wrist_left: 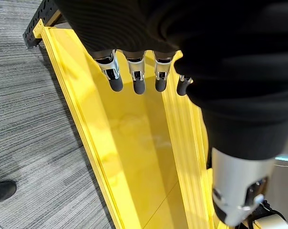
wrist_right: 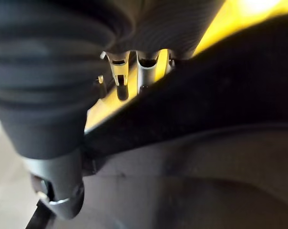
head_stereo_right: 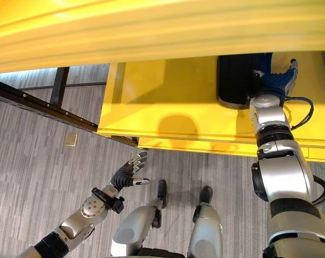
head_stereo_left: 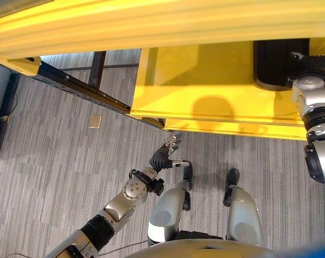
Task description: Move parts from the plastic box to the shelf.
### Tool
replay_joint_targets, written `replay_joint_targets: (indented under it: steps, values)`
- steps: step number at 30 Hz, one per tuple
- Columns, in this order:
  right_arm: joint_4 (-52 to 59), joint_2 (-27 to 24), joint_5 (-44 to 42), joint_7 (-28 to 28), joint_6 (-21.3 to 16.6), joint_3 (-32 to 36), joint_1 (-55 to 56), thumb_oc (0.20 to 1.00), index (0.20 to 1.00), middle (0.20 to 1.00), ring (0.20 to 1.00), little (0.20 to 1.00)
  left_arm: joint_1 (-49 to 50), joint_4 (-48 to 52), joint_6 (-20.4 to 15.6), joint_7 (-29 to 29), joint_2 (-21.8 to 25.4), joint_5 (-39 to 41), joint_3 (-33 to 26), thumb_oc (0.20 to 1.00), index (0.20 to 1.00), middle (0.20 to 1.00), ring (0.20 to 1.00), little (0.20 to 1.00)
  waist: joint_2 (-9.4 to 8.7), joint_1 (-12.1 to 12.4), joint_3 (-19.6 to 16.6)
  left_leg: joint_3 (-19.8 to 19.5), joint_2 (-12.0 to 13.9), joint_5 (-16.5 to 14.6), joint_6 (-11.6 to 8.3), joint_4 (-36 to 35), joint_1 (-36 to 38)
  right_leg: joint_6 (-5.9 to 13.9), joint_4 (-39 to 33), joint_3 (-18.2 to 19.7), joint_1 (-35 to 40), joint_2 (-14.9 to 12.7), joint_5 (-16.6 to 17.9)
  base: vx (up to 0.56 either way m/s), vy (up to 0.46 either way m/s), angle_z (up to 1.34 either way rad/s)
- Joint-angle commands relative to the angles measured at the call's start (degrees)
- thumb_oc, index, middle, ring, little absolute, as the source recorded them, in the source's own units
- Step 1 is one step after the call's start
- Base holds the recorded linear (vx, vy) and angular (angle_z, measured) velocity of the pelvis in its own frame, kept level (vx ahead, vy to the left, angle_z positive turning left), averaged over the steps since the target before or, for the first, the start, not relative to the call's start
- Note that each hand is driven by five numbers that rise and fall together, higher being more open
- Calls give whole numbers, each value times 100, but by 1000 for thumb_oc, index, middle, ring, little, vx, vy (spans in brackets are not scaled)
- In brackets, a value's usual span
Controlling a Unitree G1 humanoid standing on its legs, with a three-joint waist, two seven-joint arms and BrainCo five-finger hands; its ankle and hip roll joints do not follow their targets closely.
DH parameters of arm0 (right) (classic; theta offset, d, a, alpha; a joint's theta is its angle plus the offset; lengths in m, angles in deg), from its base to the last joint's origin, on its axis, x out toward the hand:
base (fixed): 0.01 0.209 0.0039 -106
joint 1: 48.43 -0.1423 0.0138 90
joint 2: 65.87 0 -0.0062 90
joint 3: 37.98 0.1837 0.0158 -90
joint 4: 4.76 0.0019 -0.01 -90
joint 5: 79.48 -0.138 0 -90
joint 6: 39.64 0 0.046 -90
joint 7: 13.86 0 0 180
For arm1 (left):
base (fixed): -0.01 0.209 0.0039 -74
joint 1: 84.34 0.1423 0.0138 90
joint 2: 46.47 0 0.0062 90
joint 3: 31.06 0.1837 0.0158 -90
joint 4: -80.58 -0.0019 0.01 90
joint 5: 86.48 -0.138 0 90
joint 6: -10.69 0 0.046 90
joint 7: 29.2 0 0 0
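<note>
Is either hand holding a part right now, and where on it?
The left hand holds nothing, fingers relaxed over the floor. The right hand reaches onto the black part on the yellow shelf; its fingers are spread, not gripping.

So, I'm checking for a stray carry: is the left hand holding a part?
No: the left hand hangs over the grey floor with fingers spread and nothing in them.

Left robot hand (head_stereo_left: 168, 153) open; right robot hand (head_stereo_right: 275, 80) extended.

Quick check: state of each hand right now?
Left hand: open, fingers straight, holding nothing, out over the floor.
Right hand: on the black part on the yellow shelf; fingers spread, not gripping.
</note>
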Motion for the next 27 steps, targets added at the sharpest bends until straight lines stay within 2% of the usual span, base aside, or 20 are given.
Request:
replay_joint_targets:
  steps: [1,5,8,10,12,14,15,18,22,26,27]
  values:
    - [179,-367,-52,284,-444,-136,-246,1000,1000,1000,1000,1000,159,486,-210,-64,4,-135,200,1000,1000,1000,1000,1000,-112,32,10,155,394,101,-313,366,80,116,-121,313,221,-87,229,0,0,0]
    - [505,-385,98,358,-824,-100,-246,1000,1000,1000,1000,1000,181,489,-231,-23,0,-132,213,1000,1000,1000,1000,1000,-112,13,-47,147,380,96,-312,322,131,129,-175,328,281,-76,231,0,0,0]
    - [1261,-345,145,284,-1117,6,-114,1000,1000,1000,1000,1000,316,507,-296,-56,3,-201,174,1000,1000,1000,1000,1000,-136,-17,-151,117,364,91,-312,226,237,149,-284,345,407,-42,222,0,0,0]
    - [1702,-315,293,263,-1077,88,68,1000,1000,1000,1000,1000,384,493,-342,-98,9,-223,105,1000,1000,1000,1000,1000,-169,-49,-212,111,364,89,-306,190,281,157,-347,371,465,-22,231,12,16,-3]
    - [2200,-284,290,93,-1189,162,314,1000,1000,1000,1000,1000,460,500,-380,-126,25,-227,25,1000,1000,1000,1000,1000,-212,-92,-271,111,369,93,-304,148,333,171,-411,399,526,-5,248,0,0,0]
    - [2935,-210,267,51,-1117,259,771,1000,1000,1000,1000,1000,600,467,-458,-159,-4,-271,-85,1000,1000,1000,1000,1000,-275,-164,-357,134,381,102,-298,113,390,185,-483,442,594,16,277,21,21,0]
    - [3702,-77,235,-41,-1033,392,1329,1000,1000,1000,1000,1000,745,450,-530,-170,-52,-345,-216,1000,1000,1000,1000,1000,-339,-254,-424,163,397,104,-282,86,445,198,-557,488,667,28,312,36,38,0]
    - [4341,91,280,-247,-1001,555,1924,1000,1000,1000,1000,1000,877,430,-601,-179,-79,-371,-327,1000,1000,1000,1000,1000,-396,-340,-502,181,414,107,-282,63,490,218,-617,527,723,42,337,19,27,-1]
    - [5519,495,285,-371,-944,582,3192,1000,1000,1000,1000,1000,1110,324,-729,-182,-191,-452,-571,1000,1000,1000,1000,1000,-530,-571,-652,282,441,115,-255,7,585,250,-762,678,834,72,417,13,56,-9]
    - [6276,889,412,-576,-1223,491,5005,1000,1000,1000,1000,1000,1388,313,-803,-71,-374,-690,-824,1000,1000,1000,1000,1000,-715,-836,-839,419,465,91,-207,-66,697,305,-961,798,957,98,528,-24,58,-25]
    - [6449,950,308,-668,-1196,465,5505,1000,1000,1000,1000,1000,1463,296,-834,-20,-415,-742,-872,1000,1000,1000,1000,1000,-780,-917,-909,471,473,81,-195,-80,734,321,-1021,829,994,111,567,-18,43,-19]
